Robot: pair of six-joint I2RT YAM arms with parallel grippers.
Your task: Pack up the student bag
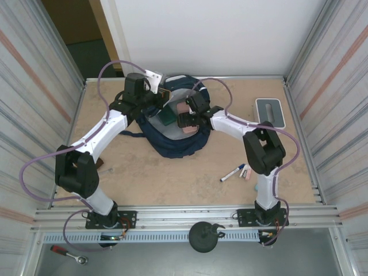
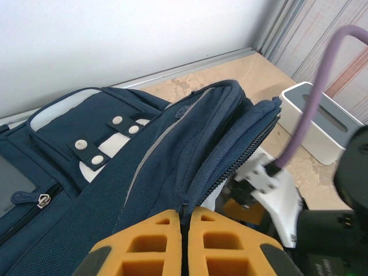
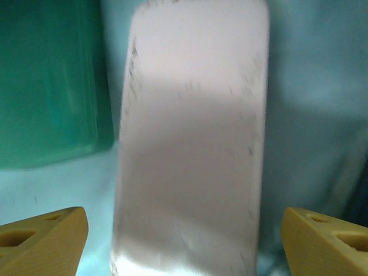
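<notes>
The surface is a pale, mottled board, fenced left and right by ribbed metal panels and closed at the back by a plain white wall. An aluminium rail runs along the near edge and carries both arm bases. The bag lies at the middle of the far half, mouth open, with both arms reaching into it from either side. The left gripper is pressed together on the zipped edge of the bag's opening, the fabric running in between its fingers. The right gripper is spread wide over a pink slab, clear of it on both sides; a green block lies just beside the slab. A white-grey box stands at the far right, well apart from the bag. A marker lies near the right arm. A wrench rests below the rail, at the left.
</notes>
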